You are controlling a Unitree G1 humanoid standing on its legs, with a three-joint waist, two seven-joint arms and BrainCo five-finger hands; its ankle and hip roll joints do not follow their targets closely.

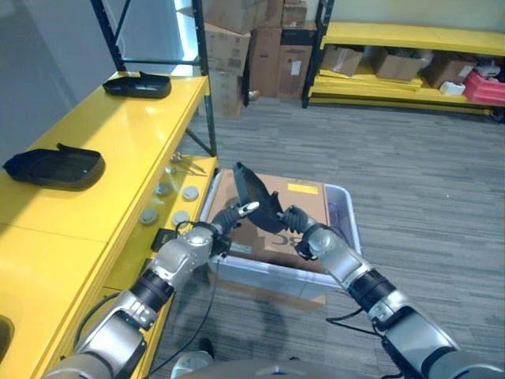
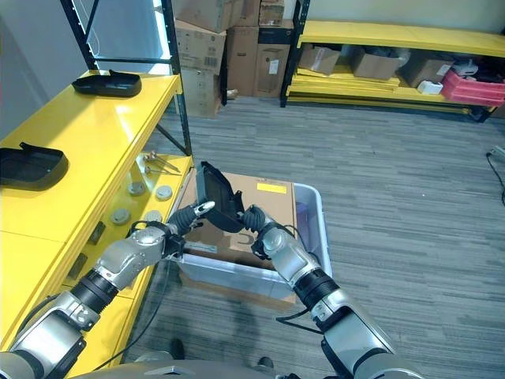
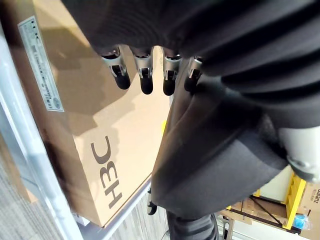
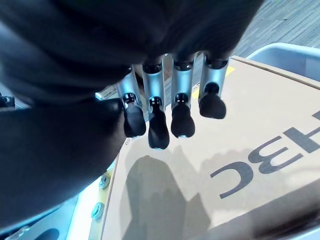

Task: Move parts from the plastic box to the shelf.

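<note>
Both hands meet above the plastic box, a pale translucent tub standing on the grey carpet just right of the yellow shelf. Between them a black part is held tilted on edge, clear of the box. The left hand has its fingers spread open, and the part lies against the palm side of that hand in the left wrist view. The right hand grips the part's near right edge, its fingers bent down beside the dark shape at their side (whether the thumb closes behind cannot be told).

A brown cardboard carton fills most of the plastic box beneath the hands; it carries a yellow sticker near its far edge, a white printed label along one side and large dark lettering on its face.

On the shelf top, three further black parts already rest well apart: one at the near left edge, one further along, one at the far end. On the lower yellow ledge, between shelf top and box, lie several small round metal pieces and a thin metal tool. A dark upright post stands at the shelf's far right corner. Stacked brown cartons and a low yellow rack holding more boxes line the far wall.
</note>
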